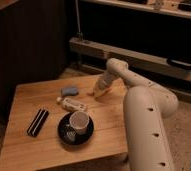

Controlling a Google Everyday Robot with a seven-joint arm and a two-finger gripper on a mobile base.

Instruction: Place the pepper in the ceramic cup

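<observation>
Wooden table [34, 150] held the ceramic cup [79, 121]. Behind it the gripper [96, 92] sat low, grip unclear. A loose pepper could fall.

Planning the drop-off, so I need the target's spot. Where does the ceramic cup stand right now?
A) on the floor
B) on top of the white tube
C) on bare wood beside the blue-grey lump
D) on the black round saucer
D: the ceramic cup stands on the black saucer near the front of the table, while the gripper is low at the far side, right of the blue-grey lump.
</observation>
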